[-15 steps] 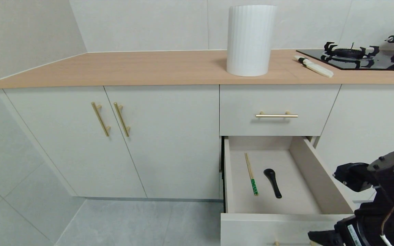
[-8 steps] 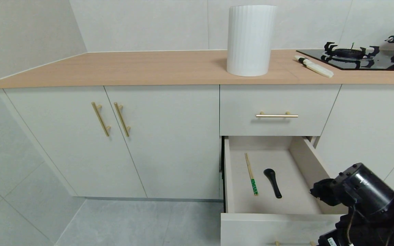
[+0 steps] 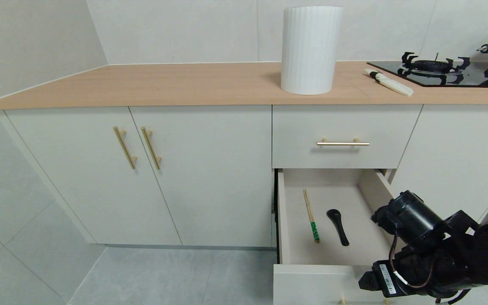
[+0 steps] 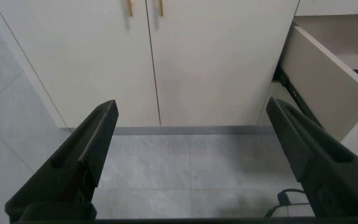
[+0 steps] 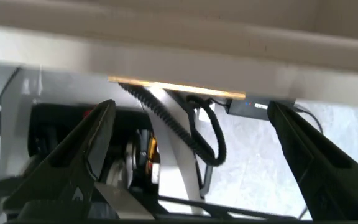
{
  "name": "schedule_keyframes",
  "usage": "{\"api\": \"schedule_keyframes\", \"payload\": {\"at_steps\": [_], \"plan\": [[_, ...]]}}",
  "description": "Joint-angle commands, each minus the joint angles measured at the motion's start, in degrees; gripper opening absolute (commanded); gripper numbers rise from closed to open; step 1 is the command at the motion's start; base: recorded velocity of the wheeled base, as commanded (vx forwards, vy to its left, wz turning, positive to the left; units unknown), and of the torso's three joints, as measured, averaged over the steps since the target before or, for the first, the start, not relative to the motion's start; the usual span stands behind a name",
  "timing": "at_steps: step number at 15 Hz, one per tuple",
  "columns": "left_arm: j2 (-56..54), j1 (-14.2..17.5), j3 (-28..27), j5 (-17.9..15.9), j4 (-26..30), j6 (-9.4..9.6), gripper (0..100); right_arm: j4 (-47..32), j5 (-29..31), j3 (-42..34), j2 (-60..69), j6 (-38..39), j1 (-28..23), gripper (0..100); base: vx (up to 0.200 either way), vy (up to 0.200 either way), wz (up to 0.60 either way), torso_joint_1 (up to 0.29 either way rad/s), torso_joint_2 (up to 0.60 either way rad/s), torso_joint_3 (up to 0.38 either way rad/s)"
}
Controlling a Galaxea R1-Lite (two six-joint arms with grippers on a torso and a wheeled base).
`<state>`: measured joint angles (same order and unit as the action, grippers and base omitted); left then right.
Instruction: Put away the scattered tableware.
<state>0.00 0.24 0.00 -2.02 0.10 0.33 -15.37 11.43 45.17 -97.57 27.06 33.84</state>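
- Right wrist view: the right gripper (image 5: 190, 107) has its fingers spread wide with nothing between them. It faces the drawer front, and the gold handle (image 5: 176, 89) lies across the gap ahead of the tips, not touched.
- In the head view the right arm (image 3: 422, 241) sits low at the near right corner of the open drawer (image 3: 372, 188), overlapping its right wall and front panel.
- The left gripper (image 4: 190, 107) is also fully open and empty. It hangs above the grey floor tiles (image 4: 185, 168), facing the closed cabinet doors (image 4: 216, 56), with the pulled-out drawer's side (image 4: 319, 53) off to one side.
- Inside the drawer lie a pair of wooden chopsticks (image 3: 311, 216) with green ends and a black spoon (image 3: 338, 226). They are side by side but apart, both running roughly front to back, the chopsticks on the left.
- Above the open drawer is a shut drawer (image 3: 341, 127) with a gold bar handle.
- On the wooden countertop (image 3: 163, 84) stands a tall white ribbed container (image 3: 309, 51), upright, above the drawers.
- To its right, near but apart from it, a long pale utensil (image 3: 388, 81) with a dark band lies flat on the counter, just beside the edge of the black gas stove (image 3: 439, 70).
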Motion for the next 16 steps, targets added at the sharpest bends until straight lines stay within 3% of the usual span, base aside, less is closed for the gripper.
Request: {"api": "schedule_keyframes", "payload": {"at_steps": [1,10,16], "plan": [[0.0,0.0,0.0,0.0,0.0,0.02,100,0.5,1.6,0.1,-1.0,0.1,-0.2,100,0.0,0.0,0.0,0.0,0.0,0.0],[0.0,0.0,0.0,0.0,0.0,0.02,100,7.6,5.4,-1.0,-2.9,1.1,-2.9,100,0.0,0.0,0.0,0.0,0.0,0.0],[0.0,0.0,0.0,0.0,0.0,0.02,100,20.1,5.5,-4.2,-6.5,0.7,-7.0,100,0.0,0.0,0.0,0.0,0.0,0.0]]}}
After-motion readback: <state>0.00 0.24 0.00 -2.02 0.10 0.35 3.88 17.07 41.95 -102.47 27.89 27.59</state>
